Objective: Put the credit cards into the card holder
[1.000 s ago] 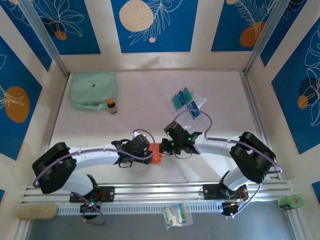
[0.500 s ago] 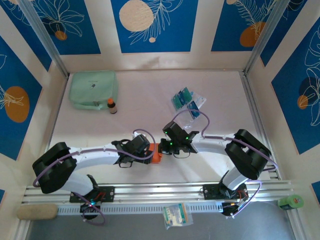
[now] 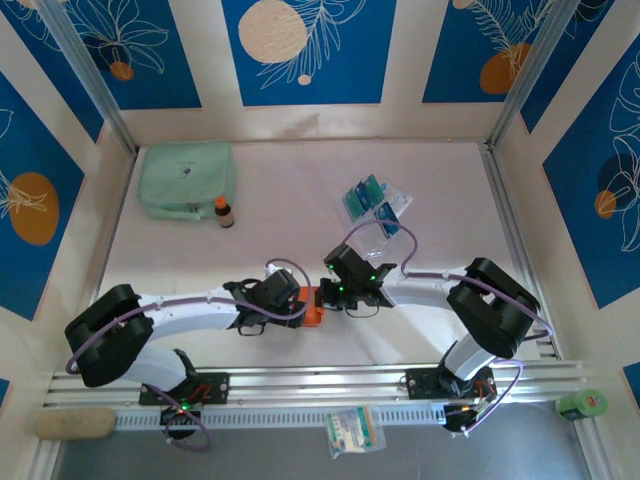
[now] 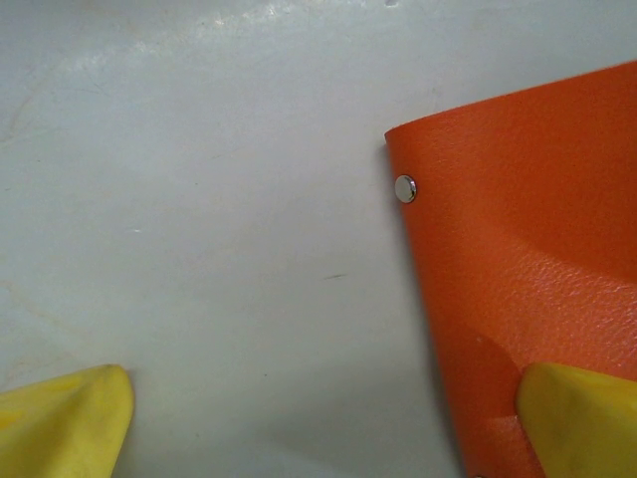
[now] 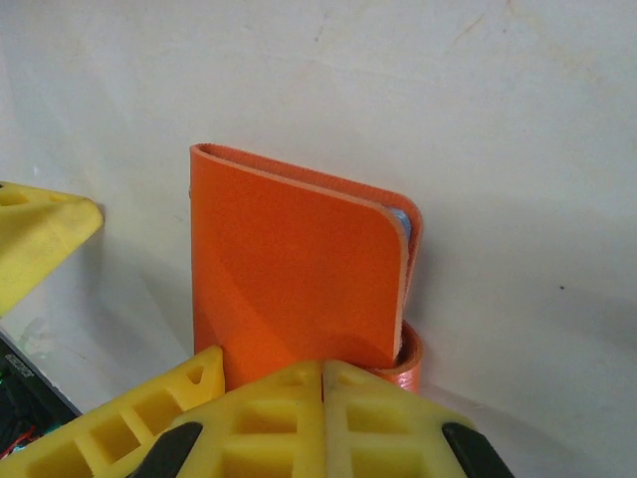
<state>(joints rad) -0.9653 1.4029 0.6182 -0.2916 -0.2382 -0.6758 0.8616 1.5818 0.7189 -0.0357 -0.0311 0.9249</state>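
Seemingly to keep the card holder spread open, midway along the near edge of the table, the left gripper gapes wide, holding nothing, with one finger resting on the leather. The right gripper is fully closed against the raised cover, and whether it pinches the edge is hidden. Farther back, right of centre, the credit cards lie unloaded.

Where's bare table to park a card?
Bare: the stretch between the small bottle and the credit cards, and the strip between the credit cards and the right rail. Crowded: around the card holder, where the left arm and right arm meet.
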